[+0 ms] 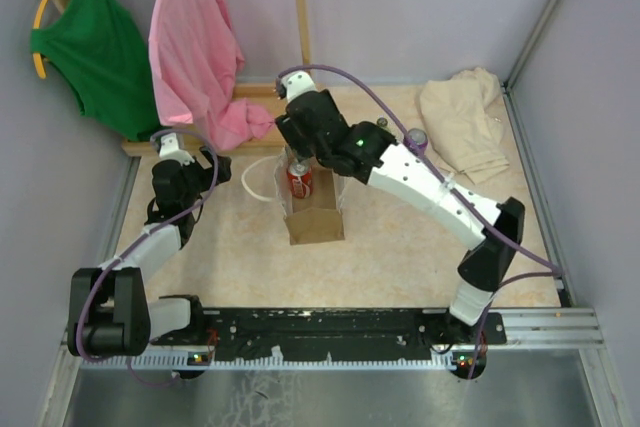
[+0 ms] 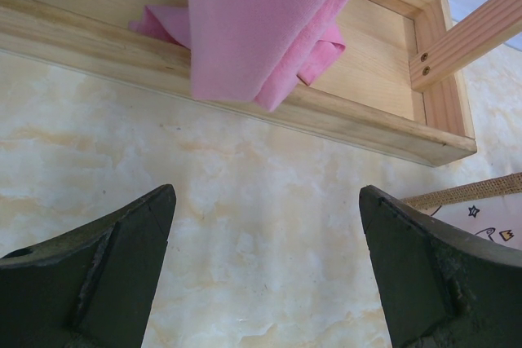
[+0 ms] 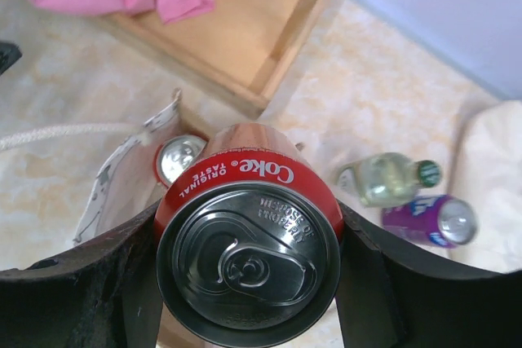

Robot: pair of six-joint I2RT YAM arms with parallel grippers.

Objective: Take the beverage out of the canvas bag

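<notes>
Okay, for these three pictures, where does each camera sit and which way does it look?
Top view: fixed above and behind the arms, looking down on the table; left arm and right arm show whole.
Left wrist: on the left arm, looking past the open left pincer over the table to a pink shirt and wooden tray.
Right wrist: on the right arm, looking down the right pincer, shut on a Coke can above the bag.
Shared: both wrist views catch the pink shirt and wooden tray.
</notes>
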